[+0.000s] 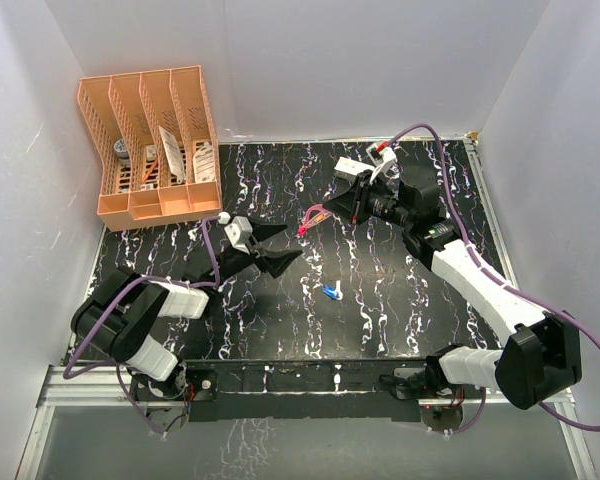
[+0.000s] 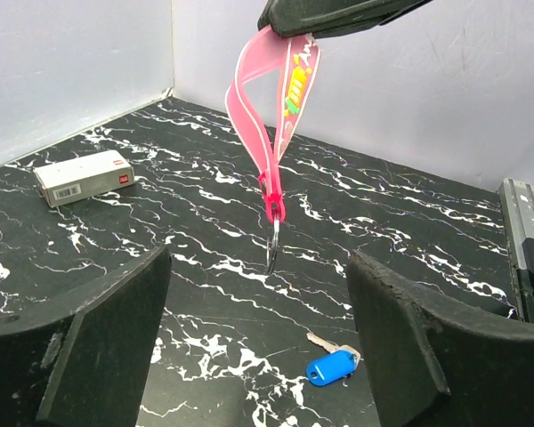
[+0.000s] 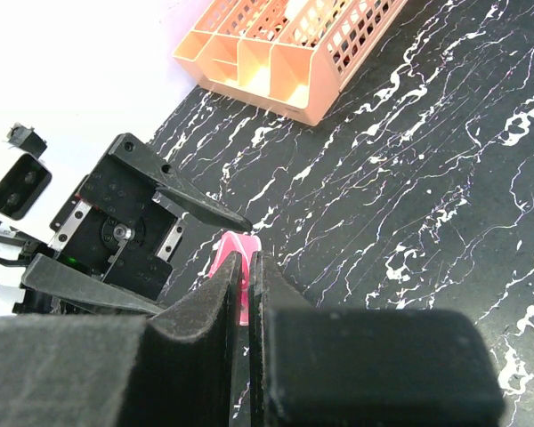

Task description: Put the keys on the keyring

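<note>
Left wrist view is showing the left gripper [image 2: 258, 260] with black fingers [image 2: 107, 329] spread wide, gripping nothing; the blue-headed silvery key [image 2: 331, 367] is lying on the black marbled table [image 2: 409, 222] between them. Beyond, a small metal ring [image 2: 273, 246] is dangling from a pink looped strap [image 2: 265, 116], its top hiding inside the clamping right gripper [image 3: 247, 267].

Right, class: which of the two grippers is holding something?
The right gripper, pinched shut on the pink strap with the keyring dangling below; the left gripper stands open and empty.
</note>
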Motion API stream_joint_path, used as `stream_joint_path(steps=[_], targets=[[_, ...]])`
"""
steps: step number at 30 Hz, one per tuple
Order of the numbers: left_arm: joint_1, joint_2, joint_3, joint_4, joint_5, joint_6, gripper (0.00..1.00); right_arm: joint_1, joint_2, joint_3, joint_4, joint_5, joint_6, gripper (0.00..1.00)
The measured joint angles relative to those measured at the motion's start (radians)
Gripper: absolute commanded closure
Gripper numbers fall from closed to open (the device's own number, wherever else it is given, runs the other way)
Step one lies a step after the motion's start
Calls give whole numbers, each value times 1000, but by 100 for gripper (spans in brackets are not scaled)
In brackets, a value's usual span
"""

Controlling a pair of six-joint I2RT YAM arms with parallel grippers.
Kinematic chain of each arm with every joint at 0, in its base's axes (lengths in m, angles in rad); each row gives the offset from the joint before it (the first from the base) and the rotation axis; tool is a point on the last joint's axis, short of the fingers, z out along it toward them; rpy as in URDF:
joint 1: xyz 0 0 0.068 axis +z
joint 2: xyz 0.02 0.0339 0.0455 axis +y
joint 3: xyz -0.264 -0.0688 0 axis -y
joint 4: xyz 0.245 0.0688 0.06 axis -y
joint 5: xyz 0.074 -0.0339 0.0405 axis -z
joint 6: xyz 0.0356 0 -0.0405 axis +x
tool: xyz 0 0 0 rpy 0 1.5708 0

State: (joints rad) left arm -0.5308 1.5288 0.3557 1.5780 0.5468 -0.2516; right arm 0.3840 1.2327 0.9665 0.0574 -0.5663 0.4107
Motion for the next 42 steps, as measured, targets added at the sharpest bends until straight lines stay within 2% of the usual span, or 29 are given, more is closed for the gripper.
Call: stream_joint_path(steps=[5, 13, 16, 23, 36, 42], targets=[[6, 7, 20, 1, 15, 0, 34, 0, 0, 0, 0, -6, 0, 100], [9, 52, 49, 6, 38, -24, 43, 0, 0, 0, 0, -9, 0, 100], [13, 54, 49, 6, 39, -36, 54, 0, 0, -1, 0, -9, 0, 100], [18, 53, 49, 7, 38, -47, 55, 0, 0, -2, 1, -9, 0, 100], [19, 48, 49, 8, 38, -56, 66, -1, 0, -15, 19, -10, 3, 100], [19, 45, 50, 8, 39, -63, 67, -1, 0, -15, 23, -10, 3, 100]])
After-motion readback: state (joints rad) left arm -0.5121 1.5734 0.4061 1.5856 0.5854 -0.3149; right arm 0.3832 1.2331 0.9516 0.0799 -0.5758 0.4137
